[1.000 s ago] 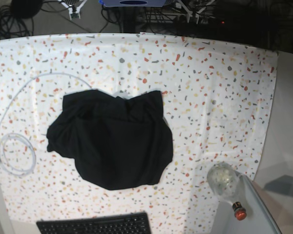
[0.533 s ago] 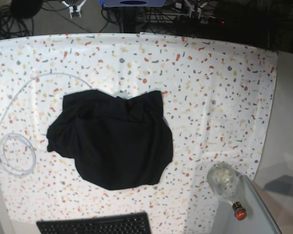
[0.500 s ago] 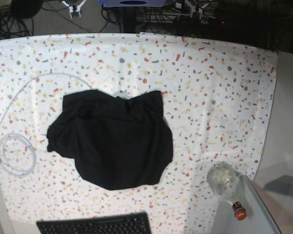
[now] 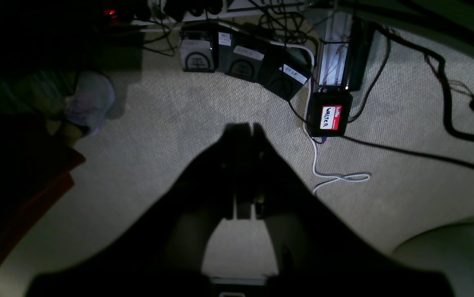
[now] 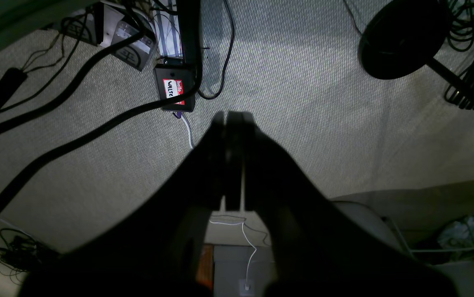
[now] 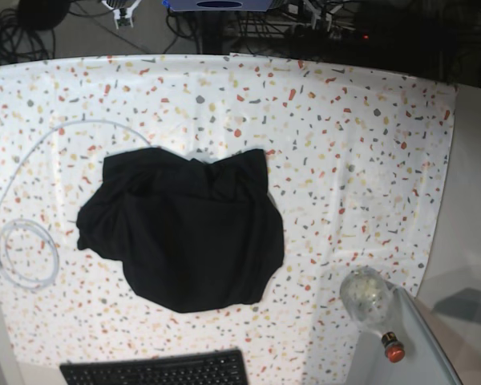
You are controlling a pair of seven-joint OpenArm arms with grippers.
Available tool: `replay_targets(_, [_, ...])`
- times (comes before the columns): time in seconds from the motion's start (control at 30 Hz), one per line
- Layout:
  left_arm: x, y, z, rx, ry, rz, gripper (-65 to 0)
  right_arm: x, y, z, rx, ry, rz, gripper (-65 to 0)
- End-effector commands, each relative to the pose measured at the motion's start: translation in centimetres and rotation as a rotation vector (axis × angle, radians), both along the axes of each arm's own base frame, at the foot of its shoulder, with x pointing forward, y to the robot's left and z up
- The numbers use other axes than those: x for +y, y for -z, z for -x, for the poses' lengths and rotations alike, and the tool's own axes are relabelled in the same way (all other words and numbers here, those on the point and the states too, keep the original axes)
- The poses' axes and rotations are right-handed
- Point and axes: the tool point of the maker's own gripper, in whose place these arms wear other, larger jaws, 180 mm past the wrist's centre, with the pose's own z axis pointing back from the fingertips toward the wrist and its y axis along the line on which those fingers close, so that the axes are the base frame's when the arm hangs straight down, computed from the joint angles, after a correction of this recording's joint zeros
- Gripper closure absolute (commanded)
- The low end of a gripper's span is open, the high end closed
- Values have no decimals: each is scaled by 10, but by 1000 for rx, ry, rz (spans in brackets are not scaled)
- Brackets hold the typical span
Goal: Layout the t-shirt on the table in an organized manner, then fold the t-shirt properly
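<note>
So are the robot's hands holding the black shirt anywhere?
No. Both the left end effector and right end effector are shut on nothing; the crumpled black fabric t-shirt lies untouched.

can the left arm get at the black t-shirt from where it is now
Probably yes, but not immediately. The left gripper is shut and hangs over the floor, off the table. Nothing lies on or around the t-shirt to block it.

Speckled table bears crumpled t-shirt, cable, keyboard.
</note>
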Motion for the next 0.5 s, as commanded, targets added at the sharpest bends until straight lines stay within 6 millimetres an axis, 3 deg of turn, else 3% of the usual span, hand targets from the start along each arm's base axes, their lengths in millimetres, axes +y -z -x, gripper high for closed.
replay_targets(0.0, [9, -2, 10, 15, 0, -18, 0, -2, -1, 6, 8, 4, 6, 0])
replay_targets(0.1, [11, -2, 12, 21, -4, -22, 0, -1, -1, 10, 16, -2, 3, 0])
replay_targets(0.23, [26, -9, 29, 24, 9, -42, 0, -1, -6, 37, 28, 4, 5, 0])
replay_targets(0.33, [33, -23, 38, -25, 37, -47, 0, -1, -17, 51, -16, -1, 5, 0])
replay_targets(0.47, [41, -54, 32, -136, 94, -49, 0, -3, -42, 50, -40, 6, 15, 0])
